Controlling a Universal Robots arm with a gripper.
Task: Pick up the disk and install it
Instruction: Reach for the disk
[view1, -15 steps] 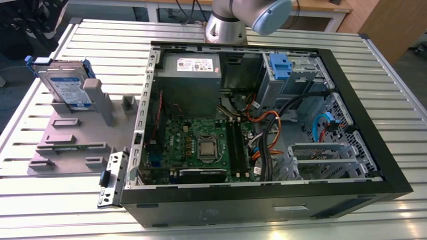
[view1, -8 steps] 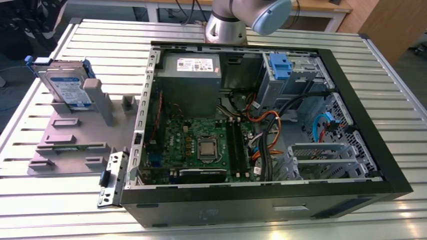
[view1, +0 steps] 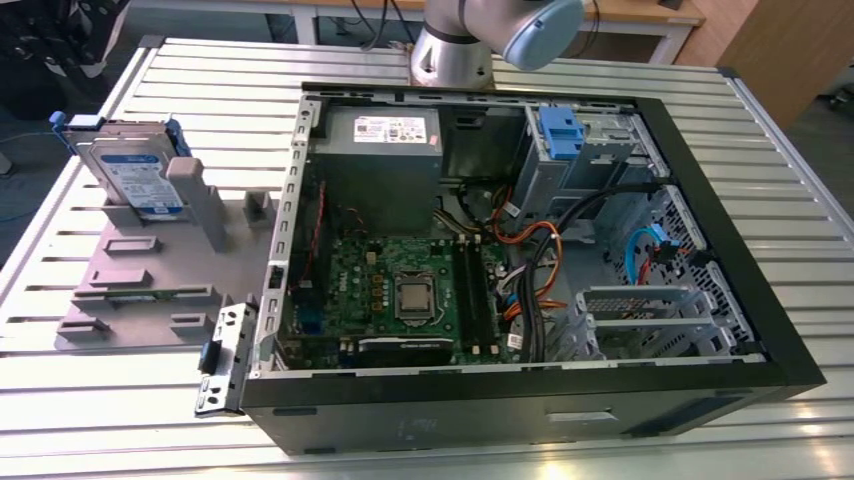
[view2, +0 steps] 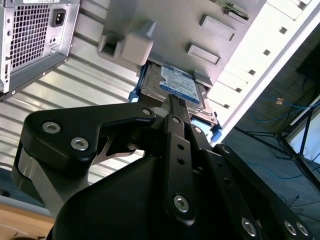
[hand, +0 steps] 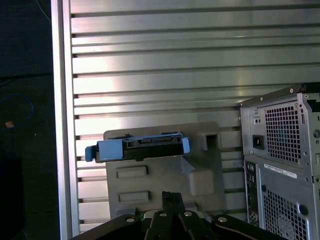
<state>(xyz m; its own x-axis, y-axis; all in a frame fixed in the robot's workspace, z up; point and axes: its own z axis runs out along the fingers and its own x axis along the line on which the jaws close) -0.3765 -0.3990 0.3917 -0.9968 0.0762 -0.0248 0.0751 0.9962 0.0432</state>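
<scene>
Zero contact: you're on the approach step. End effector (hand: 170, 196) looks closed, holding nothing. Disk (hand: 140, 148) stands on edge in the grey holder (hand: 165, 175) ahead of it, well apart. Grasping likely calls for opening, then straddling its top edge.

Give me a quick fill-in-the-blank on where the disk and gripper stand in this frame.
1. The disk sits on the grey fixture, at the exterior view's ____ of the open computer case.
2. The disk's carrier bracket is coloured ____.
3. The gripper has its jaws ____, with nothing between them.
Missing words: left; blue; shut.
</scene>
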